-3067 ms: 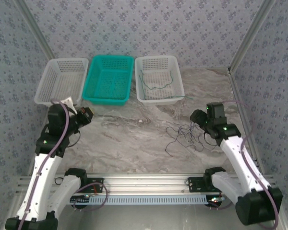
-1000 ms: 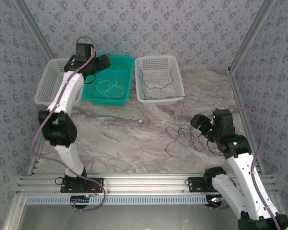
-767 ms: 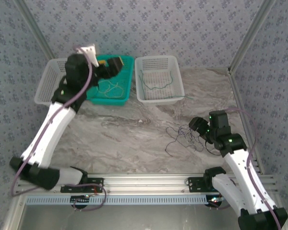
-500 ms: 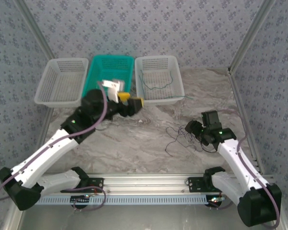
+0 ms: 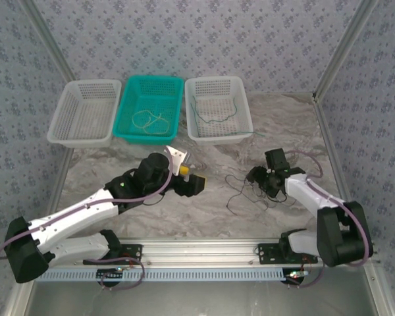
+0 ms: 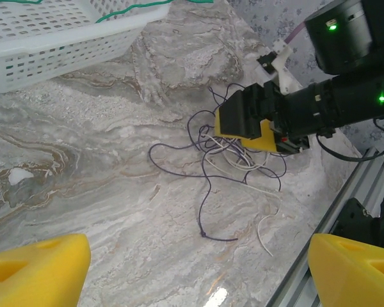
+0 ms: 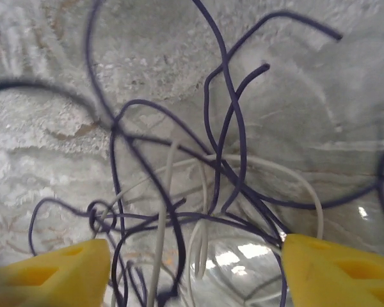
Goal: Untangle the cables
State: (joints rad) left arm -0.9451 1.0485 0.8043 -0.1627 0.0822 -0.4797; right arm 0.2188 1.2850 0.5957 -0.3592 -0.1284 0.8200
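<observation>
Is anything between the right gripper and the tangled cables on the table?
Nothing visible. The right gripper hangs directly over the cables, jaws open, with purple and pale strands lying bare between its fingertips.

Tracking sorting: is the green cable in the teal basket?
No, the green cable lies in the right white basket; the teal basket holds a tan cable.

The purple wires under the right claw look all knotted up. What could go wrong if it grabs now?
The right gripper sits open over the tangle, where purple wires and pale wires cross many times. It may pinch several strands together and drag the whole clump. Pulling could also tighten the small knot instead of loosening it. The left gripper is open and apart, so nothing holds the rest down.
</observation>
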